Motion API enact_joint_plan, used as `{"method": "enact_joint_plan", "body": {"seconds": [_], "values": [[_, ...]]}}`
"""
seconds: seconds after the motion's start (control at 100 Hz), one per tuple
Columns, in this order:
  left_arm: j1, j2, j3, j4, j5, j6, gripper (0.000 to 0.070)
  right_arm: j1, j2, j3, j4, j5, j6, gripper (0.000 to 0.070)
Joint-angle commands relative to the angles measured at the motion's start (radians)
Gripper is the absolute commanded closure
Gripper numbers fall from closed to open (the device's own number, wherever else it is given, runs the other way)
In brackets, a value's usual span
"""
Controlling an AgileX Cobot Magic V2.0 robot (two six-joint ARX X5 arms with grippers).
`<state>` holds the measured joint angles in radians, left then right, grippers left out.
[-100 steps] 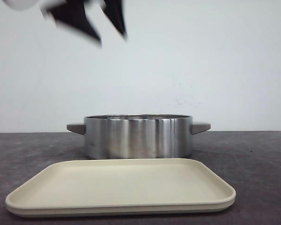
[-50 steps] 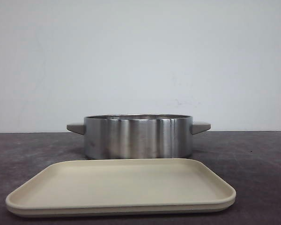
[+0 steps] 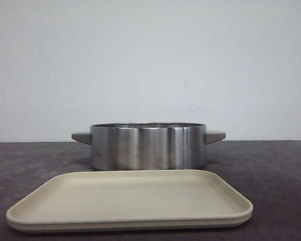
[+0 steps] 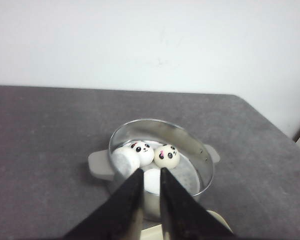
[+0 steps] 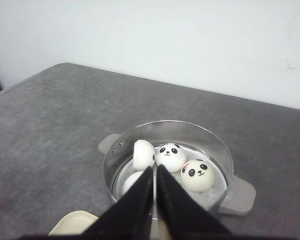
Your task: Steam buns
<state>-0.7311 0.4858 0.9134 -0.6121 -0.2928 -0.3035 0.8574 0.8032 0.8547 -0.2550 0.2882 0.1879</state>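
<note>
White, glossy panda buns [image 5: 170,156] sit together inside the steel pot [image 3: 148,146], four by my count, one tipped on its side. They look soft, light and slick, so I'd pinch gently across the dome's sides. Left gripper [image 4: 151,180] and right gripper [image 5: 155,178] hover above, jaws nearly together, holding nothing. Cream tray [image 3: 130,201] lies bare.

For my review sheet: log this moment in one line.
buns: four in pot | tray: bare | left gripper: shut, empty | right gripper: shut, empty

Panda-faced buns [image 5: 170,156], seemingly four, potted.
</note>
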Motion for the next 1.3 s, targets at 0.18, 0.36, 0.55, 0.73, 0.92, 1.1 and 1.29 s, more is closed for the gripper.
{"method": "enact_joint_plan", "body": {"seconds": [0.18, 0.36, 0.55, 0.73, 0.92, 1.1, 1.29], "values": [[-0.009, 0.008, 0.011, 0.006, -0.006, -0.001, 0.0684, 0.011, 0.005, 0.017, 0.024, 0.000, 0.010, 0.0693], [-0.009, 0.008, 0.011, 0.006, -0.006, -0.001, 0.0684, 0.011, -0.006, 0.017, 0.018, 0.000, 0.010, 0.0693], [-0.009, 0.008, 0.011, 0.006, -0.006, -0.001, 0.0684, -0.045, -0.121, -0.003, 0.007, 0.001, 0.019, 0.0693], [-0.009, 0.008, 0.011, 0.006, -0.006, -0.001, 0.0684, -0.255, -0.294, -0.185, 0.104, -0.004, -0.099, 0.0693], [-0.009, 0.008, 0.011, 0.006, -0.006, -0.001, 0.0684, -0.529, -0.507, -0.465, 0.167, -0.153, -0.121, 0.0693], [-0.009, 0.008, 0.011, 0.006, -0.006, -0.001, 0.0684, -0.699, -0.633, -0.665, 0.168, -0.205, -0.121, 0.0693], [-0.009, 0.008, 0.011, 0.006, -0.006, -0.001, 0.0684, -0.771, -0.691, -0.786, 0.180, -0.270, -0.122, 0.0693]]}}
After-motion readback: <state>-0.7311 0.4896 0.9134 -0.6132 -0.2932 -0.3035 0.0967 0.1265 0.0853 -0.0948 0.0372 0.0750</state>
